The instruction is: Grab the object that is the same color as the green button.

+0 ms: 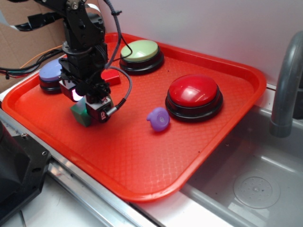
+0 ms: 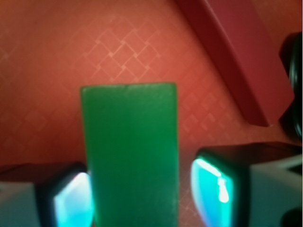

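Green block (image 2: 130, 151) on red tray (image 1: 142, 156), left part, between pincer (image 2: 142, 194) fingers; left pad touching, right pad just apart, so not clamped. Green button (image 1: 140, 51) far tray edge.

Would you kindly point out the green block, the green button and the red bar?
green block (image 2: 130, 151): wrist view, middle of its flat top face.
green button (image 1: 140, 50): exterior view, centre of its pale dome.
red bar (image 2: 236, 56): wrist view, middle of its top face.
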Controlling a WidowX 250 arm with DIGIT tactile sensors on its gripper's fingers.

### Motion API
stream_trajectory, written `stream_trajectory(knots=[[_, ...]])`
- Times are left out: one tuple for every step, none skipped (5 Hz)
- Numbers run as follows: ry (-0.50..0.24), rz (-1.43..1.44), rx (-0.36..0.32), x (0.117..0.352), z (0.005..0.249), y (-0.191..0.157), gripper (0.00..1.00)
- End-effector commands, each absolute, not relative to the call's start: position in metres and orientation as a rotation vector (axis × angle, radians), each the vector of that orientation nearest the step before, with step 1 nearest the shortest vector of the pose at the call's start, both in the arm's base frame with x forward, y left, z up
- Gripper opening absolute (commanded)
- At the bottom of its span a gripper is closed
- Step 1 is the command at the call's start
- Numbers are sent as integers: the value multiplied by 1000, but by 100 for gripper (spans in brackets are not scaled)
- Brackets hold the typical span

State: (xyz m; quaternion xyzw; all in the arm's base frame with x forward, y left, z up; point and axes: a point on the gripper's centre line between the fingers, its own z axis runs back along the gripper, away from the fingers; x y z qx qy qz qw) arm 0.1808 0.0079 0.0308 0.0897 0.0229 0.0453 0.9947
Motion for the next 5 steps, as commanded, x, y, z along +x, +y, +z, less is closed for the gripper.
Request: stream_trajectory(knots=[[44, 124, 132, 184, 33, 14, 0], [44, 145, 130, 187, 47, 14, 0], [3, 169, 83, 189, 81, 15, 0], [-32, 157, 13, 190, 118, 15, 0], [-28, 125, 23, 189, 156, 13, 0]])
